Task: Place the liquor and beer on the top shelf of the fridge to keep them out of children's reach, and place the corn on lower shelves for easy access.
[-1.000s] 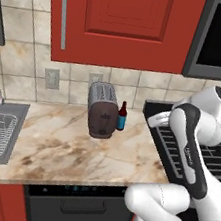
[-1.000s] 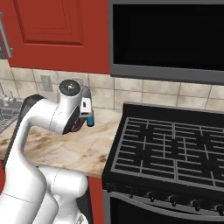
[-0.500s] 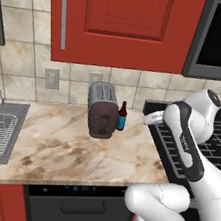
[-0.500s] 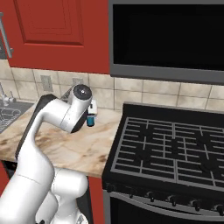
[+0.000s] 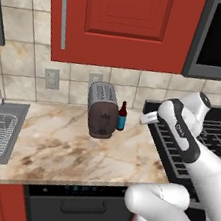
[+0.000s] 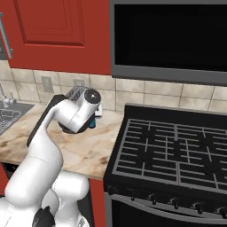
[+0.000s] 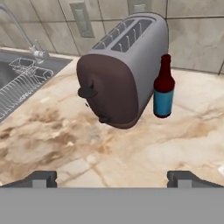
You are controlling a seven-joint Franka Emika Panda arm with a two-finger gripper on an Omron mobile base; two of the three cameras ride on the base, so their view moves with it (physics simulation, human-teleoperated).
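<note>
Looks like the beer pickup is being lined up: the slim dark red-brown beer bottle with blue label (image 7: 164, 87) is standing on the marbled tabletop (image 7: 131, 148), just beside the grey toaster (image 7: 124, 65). The hand (image 7: 111, 178) is being held spread wide, empty; next it probably needs bringing around the bottle without bumping the toaster.

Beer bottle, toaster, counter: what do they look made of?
Beer: dark red-brown glass by the look, glossy, with a blue label, likely paper.
Toaster: grey metal-looking body with a soft sheen, dark brown end panel, possibly plastic.
Counter: beige veined stone, marble-like, polished; could be laminate.
</note>
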